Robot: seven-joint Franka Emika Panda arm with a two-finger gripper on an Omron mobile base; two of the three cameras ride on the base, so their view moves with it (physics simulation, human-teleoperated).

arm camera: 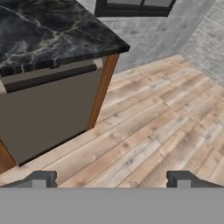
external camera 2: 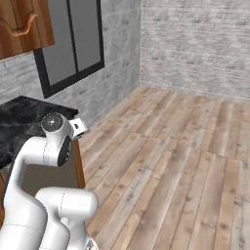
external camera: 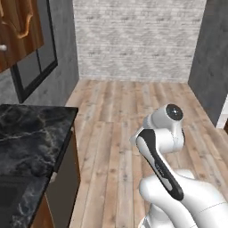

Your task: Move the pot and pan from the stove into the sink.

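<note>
The pot, the pan, the stove and the sink are out of view. In the hand view my gripper (arm camera: 111,180) is open, its two dark fingertips (arm camera: 41,179) far apart with nothing between them. It looks down over the wooden floor (arm camera: 153,131) toward the end of a black marble counter (arm camera: 52,30). My white arm is folded above the base, its elbow (external camera: 167,129) beside that counter's end.
The black marble counter (external camera: 31,133) runs along the left and ends at a wooden side panel (arm camera: 103,92). A grey appliance front (arm camera: 48,109) sits under it. A dark-framed window (external camera 2: 73,44) and a wooden cabinet (external camera: 18,31) are on the left wall. A brick wall (external camera: 138,40) stands ahead.
</note>
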